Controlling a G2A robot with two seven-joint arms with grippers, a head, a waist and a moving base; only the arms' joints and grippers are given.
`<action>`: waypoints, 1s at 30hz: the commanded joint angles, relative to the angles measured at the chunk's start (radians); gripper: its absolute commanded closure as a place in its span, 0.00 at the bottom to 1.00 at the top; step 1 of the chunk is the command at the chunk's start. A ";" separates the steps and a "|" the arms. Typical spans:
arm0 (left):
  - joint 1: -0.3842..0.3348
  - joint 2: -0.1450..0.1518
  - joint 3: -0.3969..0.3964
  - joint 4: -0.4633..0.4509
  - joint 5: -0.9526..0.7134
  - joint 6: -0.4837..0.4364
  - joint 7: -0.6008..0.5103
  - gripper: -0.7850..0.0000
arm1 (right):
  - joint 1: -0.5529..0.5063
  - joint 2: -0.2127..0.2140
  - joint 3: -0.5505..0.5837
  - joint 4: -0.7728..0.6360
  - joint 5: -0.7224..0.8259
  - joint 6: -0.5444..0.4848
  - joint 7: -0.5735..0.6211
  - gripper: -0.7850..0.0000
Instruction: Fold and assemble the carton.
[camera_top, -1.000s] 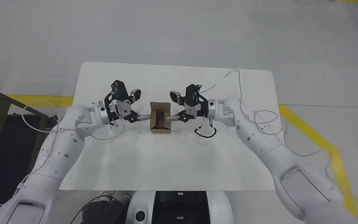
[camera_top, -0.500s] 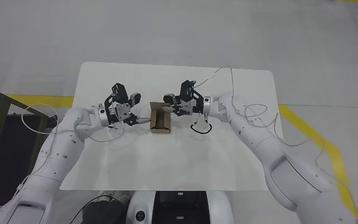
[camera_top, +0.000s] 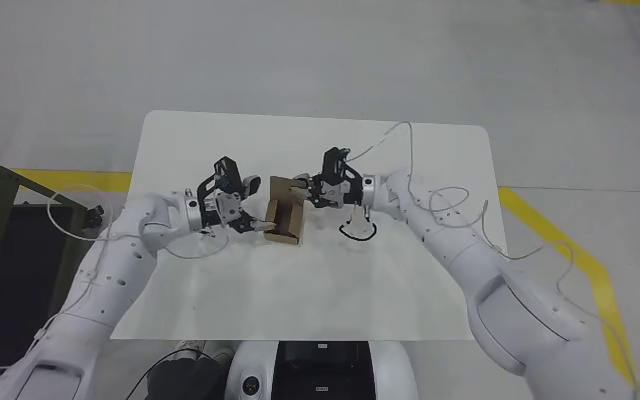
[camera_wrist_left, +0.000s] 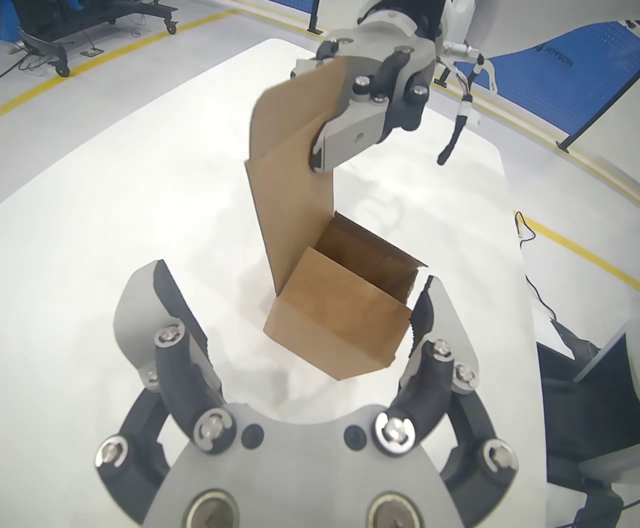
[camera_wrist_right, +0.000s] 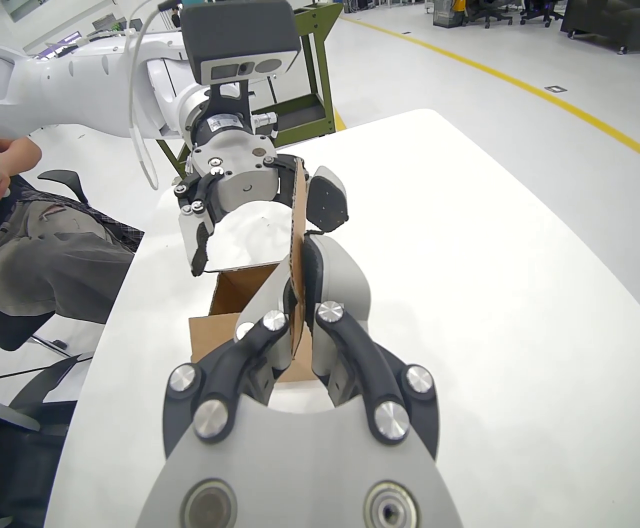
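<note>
Seen from above, a white table holds a small brown carton near its middle. The left gripper comes in from the left and sits just beside the carton's left side. The right gripper comes in from the right and sits over the carton's far right corner. A loop of black cable hangs from the right arm's wrist to the right of the carton. From the left wrist, the carton stands open at the top, with one tall flap rising upright from its left side. The left gripper is released, its two fingers spread wide on either side of the carton's left end. One fingertip is just beside the carton's near corner; whether it touches cannot be told. Higher up, the right gripper pinches the top of the flap. From the right wrist, the right gripper is clenched on the flap, the cardboard's thin edge running straight between its fingers. Below it the carton's open inside shows, and beyond the carton the left gripper faces back with its fingers apart.
</note>
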 joint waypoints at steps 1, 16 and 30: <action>0.011 0.002 0.003 -0.006 0.003 0.000 0.003 0.00 | 0.000 0.003 0.004 0.002 -0.022 0.014 -0.031 1.00; -0.022 0.013 0.054 0.046 0.163 0.057 0.061 0.00 | -0.017 0.013 0.026 -0.007 -0.088 0.027 -0.083 1.00; -0.102 -0.024 0.140 0.143 0.194 0.078 0.103 0.00 | -0.064 0.026 0.038 -0.075 -0.156 0.064 -0.113 0.77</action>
